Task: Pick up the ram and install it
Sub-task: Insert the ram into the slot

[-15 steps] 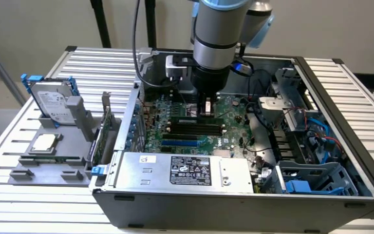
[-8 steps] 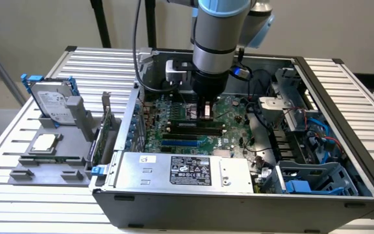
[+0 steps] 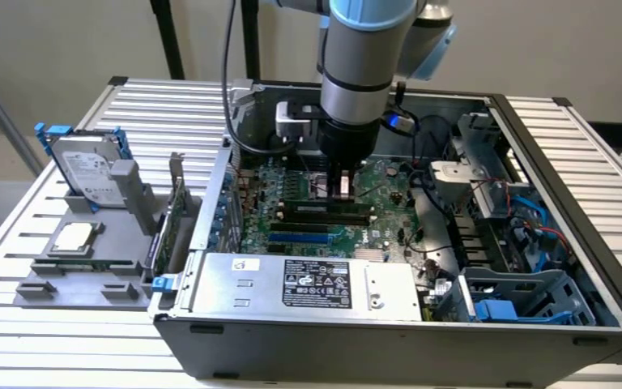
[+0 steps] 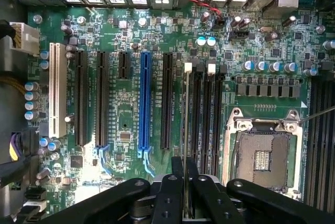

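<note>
The ram [image 4: 186, 145] stands on edge, pinched between the nearly closed fingers [image 4: 172, 190] of the gripper [image 4: 185, 192], directly over a motherboard [image 4: 125, 124] memory slot.

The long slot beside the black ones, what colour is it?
Blue slot, clearest in the wrist view.

Black fingers [image 4: 172, 195] pinch the ram [image 4: 185, 145] edge-on above the motherboard [image 4: 125, 130].
</note>
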